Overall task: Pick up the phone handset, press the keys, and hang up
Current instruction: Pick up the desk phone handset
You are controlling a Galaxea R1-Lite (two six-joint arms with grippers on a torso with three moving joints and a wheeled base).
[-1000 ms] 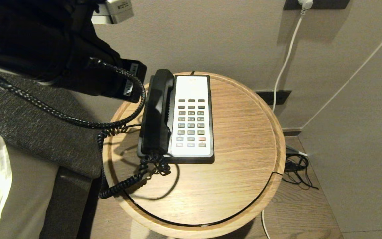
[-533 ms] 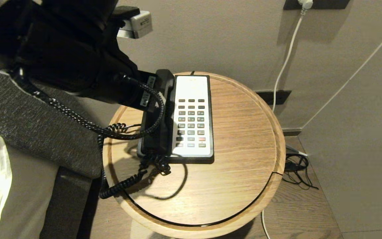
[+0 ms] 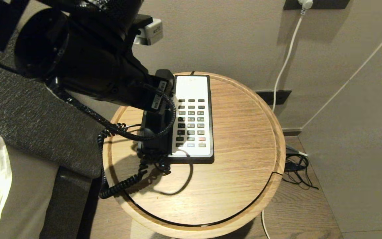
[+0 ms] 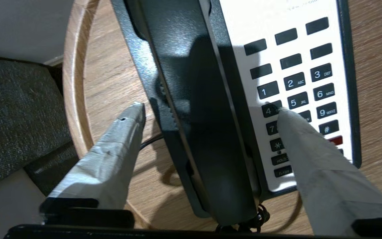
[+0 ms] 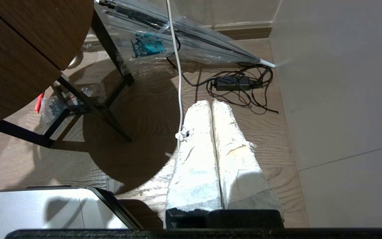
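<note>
The left gripper (image 4: 211, 111) had shifted a little over the round wooden table (image 3: 244, 149), above the long matte black handset (image 4: 191, 99), jaws wide astride it. The handset lay cradled beside the dark grey keys (image 3: 191, 119). The right gripper (image 5: 211, 106) hung closed over the floor.

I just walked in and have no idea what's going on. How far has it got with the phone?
Barely begun. The phone handset lies in its cradle, not lifted. In hand: the left end effector is open, one finger on each side of the handset, not gripping. The right end effector hangs shut over the floor, away from the table. Left to do: lifting, pressing the keys, hanging up.
</note>
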